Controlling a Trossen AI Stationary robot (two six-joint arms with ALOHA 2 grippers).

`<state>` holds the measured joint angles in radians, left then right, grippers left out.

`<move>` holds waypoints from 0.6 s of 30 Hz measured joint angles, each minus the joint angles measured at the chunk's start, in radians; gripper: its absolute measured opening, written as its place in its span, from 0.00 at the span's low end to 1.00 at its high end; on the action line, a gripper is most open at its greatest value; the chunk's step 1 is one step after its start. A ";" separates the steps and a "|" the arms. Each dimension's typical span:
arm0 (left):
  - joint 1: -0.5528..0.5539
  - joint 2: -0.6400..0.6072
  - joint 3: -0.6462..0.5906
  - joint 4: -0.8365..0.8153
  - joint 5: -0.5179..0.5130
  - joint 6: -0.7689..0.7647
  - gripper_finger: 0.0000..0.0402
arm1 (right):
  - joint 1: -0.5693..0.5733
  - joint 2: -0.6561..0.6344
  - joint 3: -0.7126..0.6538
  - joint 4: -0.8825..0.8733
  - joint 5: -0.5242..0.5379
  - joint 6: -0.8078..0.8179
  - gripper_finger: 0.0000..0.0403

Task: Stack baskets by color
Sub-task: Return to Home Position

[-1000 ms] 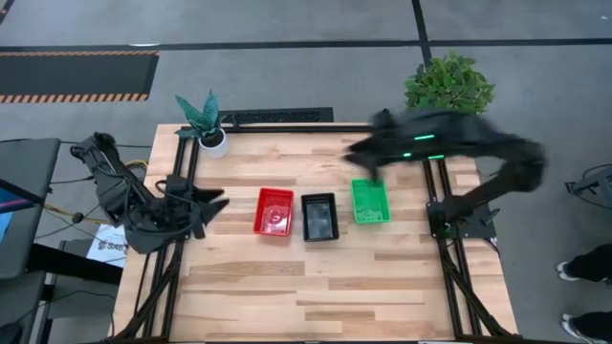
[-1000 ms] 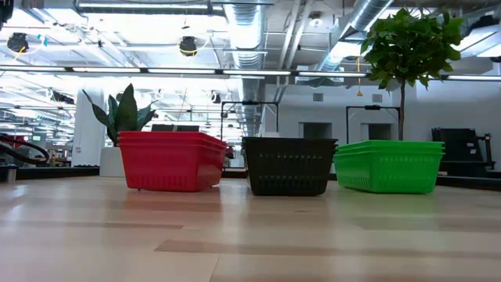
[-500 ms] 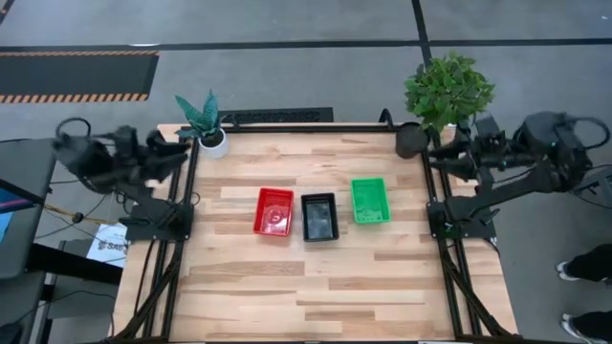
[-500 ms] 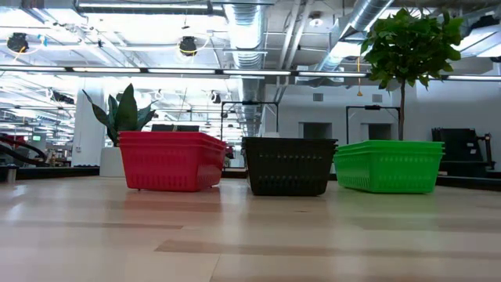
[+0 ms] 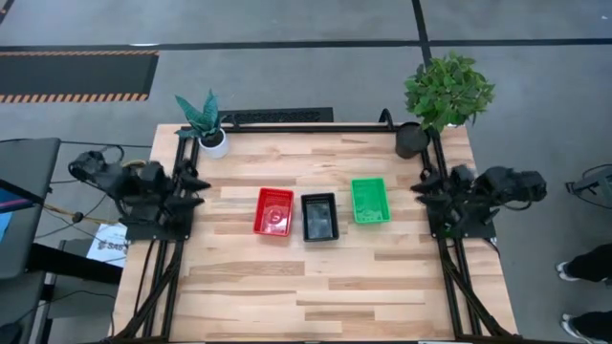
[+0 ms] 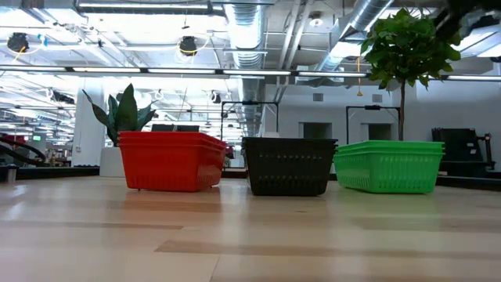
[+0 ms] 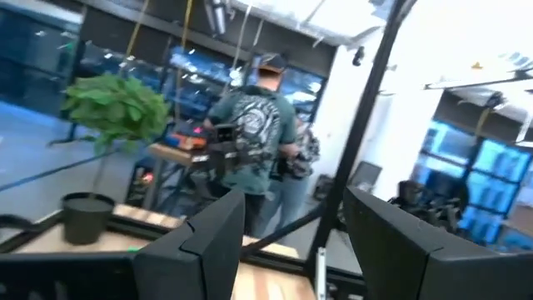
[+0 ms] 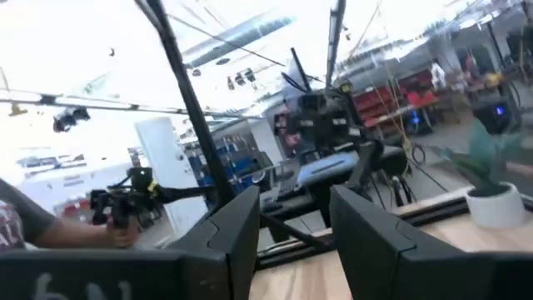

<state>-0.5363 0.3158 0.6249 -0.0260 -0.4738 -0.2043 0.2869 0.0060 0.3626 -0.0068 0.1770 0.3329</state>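
Left fingers (image 7: 208, 237) are spread apart and hold nothing, still moving high above the left edge of the worktop (image 5: 316, 277) by my arm base. Right fingers (image 8: 371, 233) are spread too, empty, still moving high above the right edge. Both are well apart from the baskets. Three nested stacks sit flat in a row mid-worktop. Red baskets (image 5: 273, 211) are on my left, with black baskets (image 5: 320, 217) just beside them in the middle. Green baskets (image 5: 370, 202) are on my right, slightly nearer the plant-side edge.
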 joint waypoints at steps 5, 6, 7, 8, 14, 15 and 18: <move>0.055 -0.088 -0.234 0.160 0.087 -0.083 0.48 | 0.007 0.009 -0.083 0.055 -0.009 -0.020 0.42; 0.069 -0.111 -0.280 0.175 0.101 -0.116 0.48 | 0.007 0.015 -0.094 0.076 -0.008 -0.009 0.42; 0.084 -0.143 -0.319 0.179 0.112 -0.145 0.48 | 0.007 0.017 -0.106 0.068 -0.008 -0.006 0.42; 0.097 -0.172 -0.360 0.187 0.127 -0.170 0.48 | 0.007 0.008 -0.119 0.047 -0.009 -0.010 0.42; 0.158 -0.314 -0.543 0.244 0.127 -0.201 0.48 | 0.014 -0.002 -0.166 0.061 -0.019 -0.082 0.42; 0.166 -0.314 -0.563 0.249 0.130 -0.203 0.48 | 0.014 -0.002 -0.181 0.064 -0.018 -0.097 0.42; 0.193 -0.303 -0.610 0.276 0.175 -0.276 0.48 | 0.014 -0.003 -0.232 0.088 -0.019 -0.121 0.42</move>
<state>-0.3436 0.0131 0.0151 0.2496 -0.2992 -0.4801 0.3012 0.0031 0.1302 0.0812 0.1583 0.2121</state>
